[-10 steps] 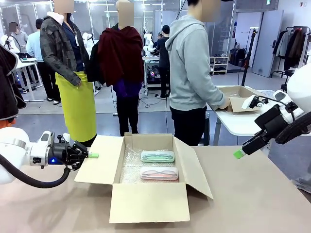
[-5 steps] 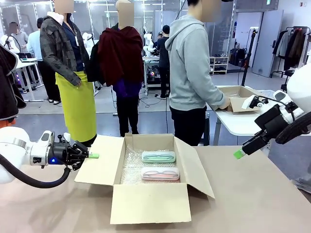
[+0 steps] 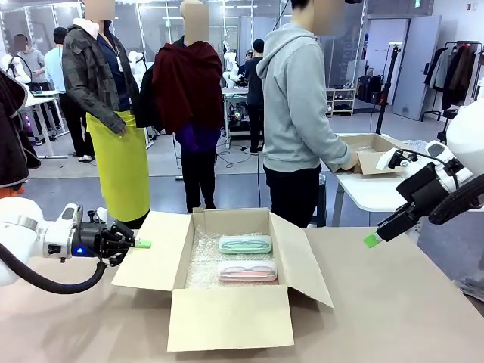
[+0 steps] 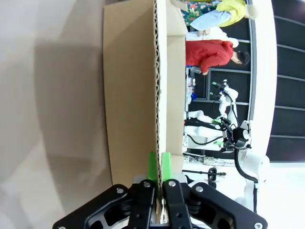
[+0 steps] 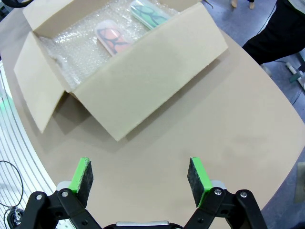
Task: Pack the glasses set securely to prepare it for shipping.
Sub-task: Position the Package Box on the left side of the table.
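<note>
Mint case (image 3: 245, 243) and pink case (image 3: 248, 271), light, rigid, lie on bubble wrap inside the box (image 3: 227, 318), frame centre. Left hand (image 3: 141, 243) pinches its left flap (image 3: 147, 253); right hand (image 3: 370, 240) gapes empty.

arms: white | left pincer (image 3: 144, 243): black, green pads, blue light | person: grey hoodie

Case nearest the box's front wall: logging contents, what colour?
Pale pink, clearest in the front view.
</note>
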You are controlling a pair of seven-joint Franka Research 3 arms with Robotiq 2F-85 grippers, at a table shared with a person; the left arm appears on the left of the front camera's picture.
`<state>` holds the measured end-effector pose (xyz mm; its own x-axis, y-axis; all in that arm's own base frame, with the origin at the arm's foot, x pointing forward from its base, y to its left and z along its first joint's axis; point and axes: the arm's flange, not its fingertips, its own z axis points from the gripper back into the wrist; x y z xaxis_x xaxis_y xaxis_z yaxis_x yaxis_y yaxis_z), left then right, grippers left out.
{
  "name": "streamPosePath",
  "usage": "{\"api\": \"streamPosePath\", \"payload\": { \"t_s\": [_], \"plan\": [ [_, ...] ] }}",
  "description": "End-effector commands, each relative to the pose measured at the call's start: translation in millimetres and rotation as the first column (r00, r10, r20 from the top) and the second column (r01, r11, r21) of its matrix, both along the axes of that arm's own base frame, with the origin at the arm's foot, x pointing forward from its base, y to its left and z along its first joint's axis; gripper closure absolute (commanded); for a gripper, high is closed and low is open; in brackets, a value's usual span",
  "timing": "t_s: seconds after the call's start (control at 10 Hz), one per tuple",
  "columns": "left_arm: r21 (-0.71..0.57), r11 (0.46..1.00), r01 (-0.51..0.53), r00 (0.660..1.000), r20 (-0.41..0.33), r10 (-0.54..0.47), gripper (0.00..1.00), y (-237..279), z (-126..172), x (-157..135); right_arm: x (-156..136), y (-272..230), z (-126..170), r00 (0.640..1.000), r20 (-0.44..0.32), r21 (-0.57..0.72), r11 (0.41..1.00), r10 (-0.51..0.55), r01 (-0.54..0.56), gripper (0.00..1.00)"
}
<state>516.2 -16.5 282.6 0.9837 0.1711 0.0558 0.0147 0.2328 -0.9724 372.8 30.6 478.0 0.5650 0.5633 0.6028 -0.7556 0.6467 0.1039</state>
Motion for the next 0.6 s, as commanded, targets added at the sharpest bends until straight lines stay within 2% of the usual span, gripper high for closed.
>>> {"api": "streamPosePath", "payload": {
  "t_s": [0.0,0.1,0.2,0.3,0.5],
  "plan": [
    [-0.020,0.999,0.037,0.999,-0.031,-0.038,0.97,45.9,0.3,-0.7,-0.7,3.2,0.8,1.000,-0.013,0.007,1.000,-0.016,0.016,0.00],
    [-0.025,1.000,0.019,0.999,-0.035,-0.019,0.97,69.0,-0.4,-2.1,-0.7,3.2,0.8,1.000,-0.013,0.007,1.000,-0.016,0.016,0.00],
    [0.000,1.000,0.000,1.000,-0.007,0.000,0.97,96.8,-4.4,-3.7,-0.7,3.2,0.8,1.000,-0.013,0.007,1.000,-0.016,0.016,0.00],
    [-0.025,0.999,-0.036,0.999,-0.022,0.035,0.97,130.3,-9.2,-5.1,-0.7,3.2,0.8,1.000,-0.013,0.007,1.000,-0.016,0.016,0.00],
    [-0.061,0.997,-0.037,0.999,-0.038,0.035,0.97,191.3,-9.8,-8.7,-0.7,3.2,0.8,1.000,-0.013,0.007,1.000,-0.016,0.016,0.00]
  ]
}}
